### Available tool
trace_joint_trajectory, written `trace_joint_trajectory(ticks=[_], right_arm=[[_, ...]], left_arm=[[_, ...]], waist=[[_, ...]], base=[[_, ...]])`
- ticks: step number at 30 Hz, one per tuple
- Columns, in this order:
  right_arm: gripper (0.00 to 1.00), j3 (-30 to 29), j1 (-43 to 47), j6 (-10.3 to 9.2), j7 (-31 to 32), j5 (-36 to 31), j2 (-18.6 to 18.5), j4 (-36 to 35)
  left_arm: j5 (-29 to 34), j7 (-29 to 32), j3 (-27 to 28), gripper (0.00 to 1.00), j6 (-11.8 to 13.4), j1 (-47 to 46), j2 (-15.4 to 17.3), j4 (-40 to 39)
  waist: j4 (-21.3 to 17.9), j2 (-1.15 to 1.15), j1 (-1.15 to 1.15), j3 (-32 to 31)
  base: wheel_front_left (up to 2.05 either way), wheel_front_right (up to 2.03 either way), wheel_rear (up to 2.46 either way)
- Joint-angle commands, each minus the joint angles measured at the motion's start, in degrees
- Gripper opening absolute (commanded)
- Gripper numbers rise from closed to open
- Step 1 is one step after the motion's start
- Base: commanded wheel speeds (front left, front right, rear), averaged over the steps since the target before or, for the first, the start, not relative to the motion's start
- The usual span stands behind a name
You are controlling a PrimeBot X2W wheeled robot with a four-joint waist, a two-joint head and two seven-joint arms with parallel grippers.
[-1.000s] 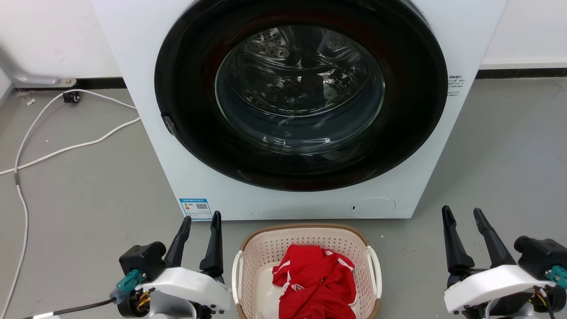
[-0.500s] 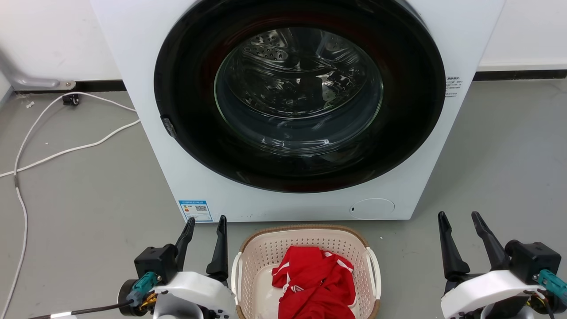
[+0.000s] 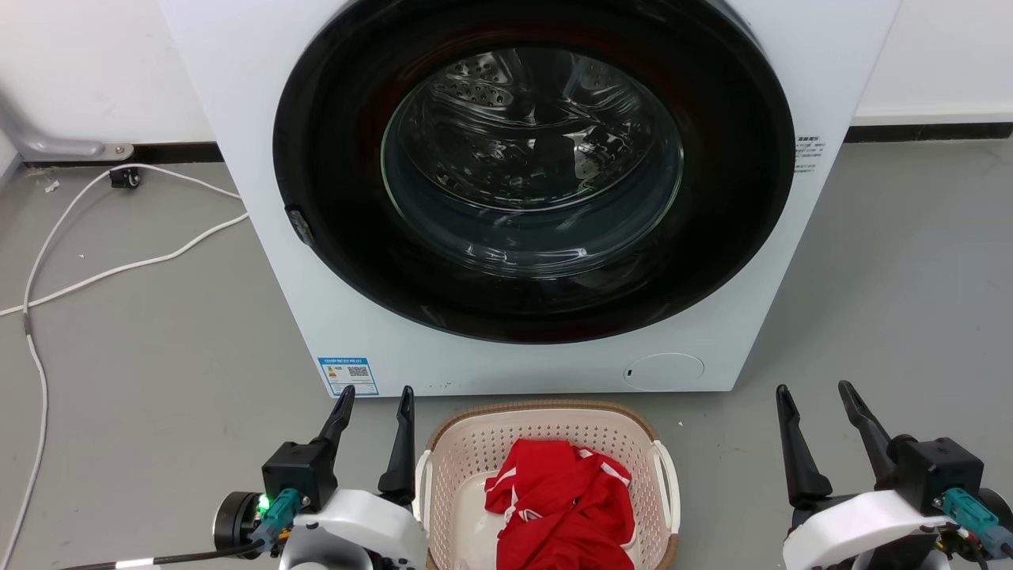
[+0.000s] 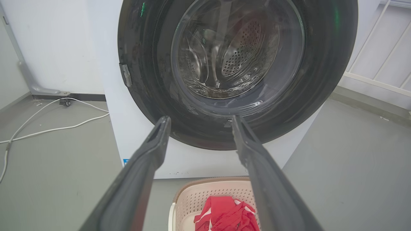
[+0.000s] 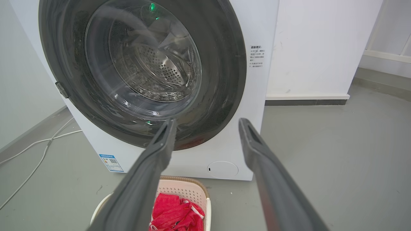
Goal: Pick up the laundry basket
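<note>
1 basket bottom mid, 1 red cloth in it, 1 washer above. L gripper & R gripper — both open, empty.

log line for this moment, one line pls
basket: on floor, red cloth inside, not held | left gripper: open, close by its left side | right gripper: open, off to its right

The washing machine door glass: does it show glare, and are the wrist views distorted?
Head view: streaky white reflections on the door glass. Left wrist view: wide-angle distortion leans the washing machine. Right wrist view: green light spots on the glass.
</note>
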Motion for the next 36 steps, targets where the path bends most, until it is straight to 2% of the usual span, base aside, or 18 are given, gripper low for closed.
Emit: trace_joint_trajectory(ticks=[1,15,30,36], right_arm=[[1.00,0.1,0.3,-0.01,-0.4,-1.1,0.0,-0.4],[1.00,0.3,0.7,-0.02,-1.8,-5.1,0.0,-0.1],[1.00,0.1,0.6,-0.02,-1.8,-3.6,0.1,0.6],[1.00,-0.1,0.0,-0.02,-1.4,-3.0,0.1,1.2]], left_arm=[[0.7,-0.5,-0.1,1.00,0.0,-0.7,0.0,-0.1],[3.5,-1.9,-0.7,1.00,0.1,-0.6,0.0,0.7],[1.8,-1.8,-0.6,1.00,0.1,-0.7,0.0,1.3],[2.0,-1.8,-0.5,1.00,0.5,-1.3,0.0,1.9]], waist=[[0.0,0.00,0.00,0.0],[-0.2,0.00,0.00,0.0],[0.0,0.00,0.00,0.4],[0.1,0.00,0.00,2.7]], base=[[0.00,0.00,0.00],[0.00,0.00,0.00],[0.00,0.00,0.00],[0.00,0.00,0.00]])
